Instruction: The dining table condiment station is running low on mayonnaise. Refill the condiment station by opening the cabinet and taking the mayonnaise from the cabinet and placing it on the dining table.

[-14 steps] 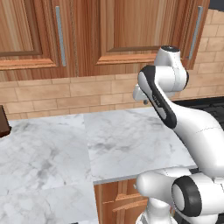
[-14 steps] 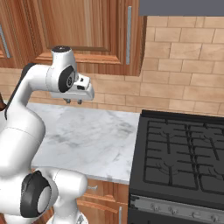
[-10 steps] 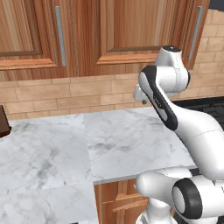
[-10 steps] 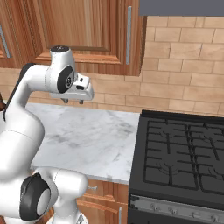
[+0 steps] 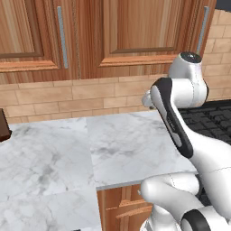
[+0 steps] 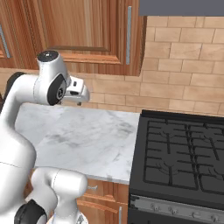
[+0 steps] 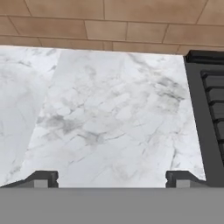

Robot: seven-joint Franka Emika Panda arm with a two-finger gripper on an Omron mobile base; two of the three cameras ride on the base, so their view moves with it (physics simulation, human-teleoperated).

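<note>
Gripper [image 7: 112,178] hangs wide open and empty above the marble counter [image 7: 109,118], stove [image 7: 210,100] at its three o'clock. The cabinet [image 6: 83,30], door shut, sits at twelve o'clock above the arm [image 6: 48,85].

Reddish-brown cabinet [image 5: 135,31], grey-veined white counter [image 7: 109,118]

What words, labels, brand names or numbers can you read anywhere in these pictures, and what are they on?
None: no readable text in any view.
The cabinet doors and their grey bar handles are plain wood and metal.
The brick backsplash, marble counter and black stove bear no marks.
The stove's front knobs show no legible figures; they are too small to tell.
The robot's white arm bears no lettering.
</note>
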